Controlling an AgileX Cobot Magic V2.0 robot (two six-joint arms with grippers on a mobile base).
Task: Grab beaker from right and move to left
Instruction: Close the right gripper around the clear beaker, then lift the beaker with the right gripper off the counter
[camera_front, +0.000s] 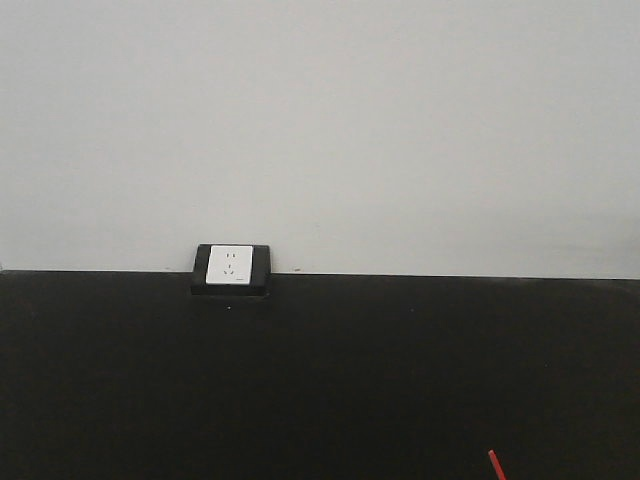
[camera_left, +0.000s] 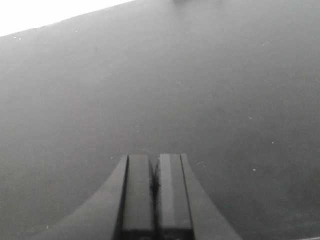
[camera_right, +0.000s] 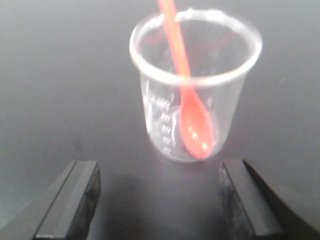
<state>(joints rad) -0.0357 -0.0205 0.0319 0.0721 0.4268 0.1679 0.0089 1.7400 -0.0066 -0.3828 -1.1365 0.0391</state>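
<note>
"Looking at that black table (camera_front: 320, 380), where does the beaker (camera_right: 196, 90) stand?"

"Upright on it, straight ahead of the right gripper (camera_right: 157, 167), just beyond the fingertips. The front view misses it. All I see there is a red sliver (camera_front: 496, 465) at the bottom right edge, likely the handle of the spoon (camera_right: 192, 120) that leans inside the beaker."

"Has the gripper got hold of it?"

"No. Its jaws stand wide apart, wider than the beaker, with nothing between them. The left gripper (camera_left: 155, 160) has its fingers pressed together, empty, over bare table."

"So how should the right one go in?"

"Straight forward, I'd say, until the beaker sits centred between the fingers. It should take it low on the body rather than at the rim. The plastic looks thin, so it should close gently, because a hard squeeze could buckle it."

"And the spoon?"

"That's the risk. It lies loose, with its handle sticking out past the rim. Lift level and carry slowly to the left, or it may swing, fall out or tip the beaker."
</note>
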